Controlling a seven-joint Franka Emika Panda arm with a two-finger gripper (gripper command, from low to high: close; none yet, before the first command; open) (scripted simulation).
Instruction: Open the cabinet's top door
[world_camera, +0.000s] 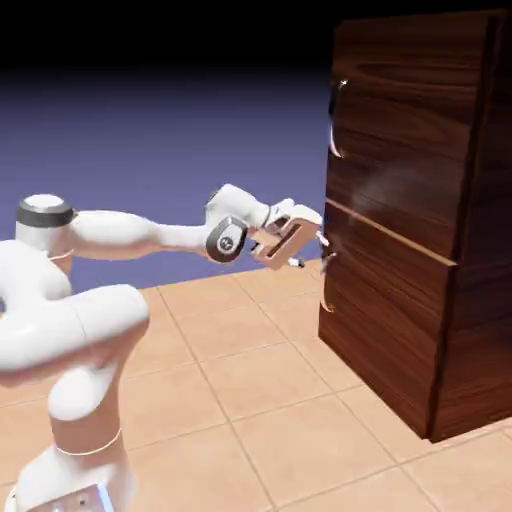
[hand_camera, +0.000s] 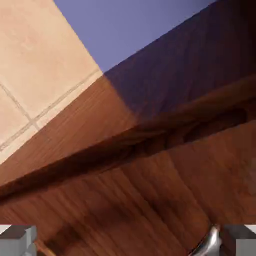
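A white robot arm (world_camera: 130, 235) rises from the lower left of the exterior view and stretches level to the right, toward a tall dark brown cabinet (world_camera: 420, 220) that stands on a tan tiled floor (world_camera: 250, 390). Behind them lies a plain blue-violet backdrop.

The cabinet's front holds two stacked doors, split by a lighter seam (world_camera: 390, 232). The top door (world_camera: 400, 130) is the larger panel, shut flat, with a small curved silver handle (world_camera: 336, 120) at its left edge, high up. The lower door (world_camera: 385, 320) is also shut and carries a like handle (world_camera: 326, 285) near its upper left corner.

The gripper (world_camera: 312, 250) hangs just beside the cabinet's front left edge, about level with the seam — well below the top door's handle and near the lower one. Whether it touches the wood I cannot tell. Its jaws stand fully spread and hold nothing.

The hand view is rolled and almost filled with wood grain. Two grey fingertips (hand_camera: 17, 240) sit in the bottom corners, wide apart, and a sliver of silver handle (hand_camera: 209, 244) shows just inside the right one — not clasped. A dark band, perhaps the seam, crosses the wood slantwise, with tile and backdrop at the top.
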